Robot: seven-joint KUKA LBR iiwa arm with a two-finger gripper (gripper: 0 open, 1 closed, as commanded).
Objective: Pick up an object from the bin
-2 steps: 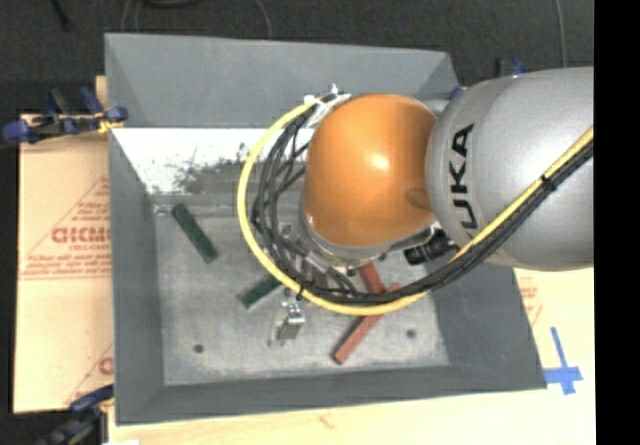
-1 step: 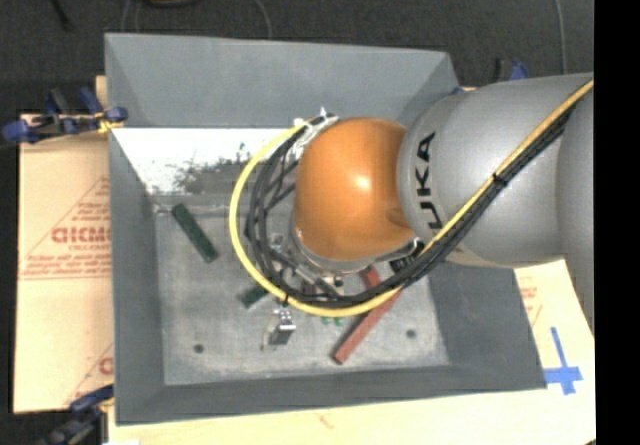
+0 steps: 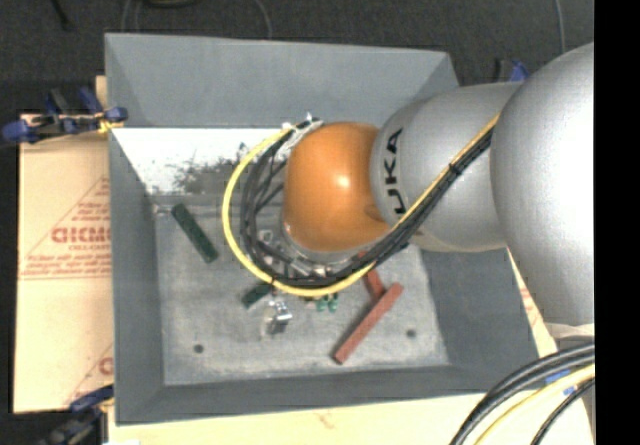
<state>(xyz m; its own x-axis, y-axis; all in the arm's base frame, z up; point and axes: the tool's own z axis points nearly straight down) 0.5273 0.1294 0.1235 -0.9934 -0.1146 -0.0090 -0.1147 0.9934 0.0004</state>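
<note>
Here we are over the bin, and the arm comes in from the right with its orange cover hanging above the middle of the floor; yellow cables loop round the wrist. The claw sits under that cover, and we cannot tell whether it is wide or narrow, nor whether it has anything. Why park there? We judge it is because the nearest things gather just below: a silver bit at the lower left of the wrist, green bits just beside it to the right, and a red stub peeking out from under the arm. A long red bar lies flat and slanted near the front wall, close to the stub; a green bar lies flat well apart on the left, near the wall. Everything rests loose on the floor, nothing stacked, so each piece looks free to lift alone. By our reckoning the pick is not yet done; the silver bit and green bits are the likeliest targets, small and easy to miss.
</note>
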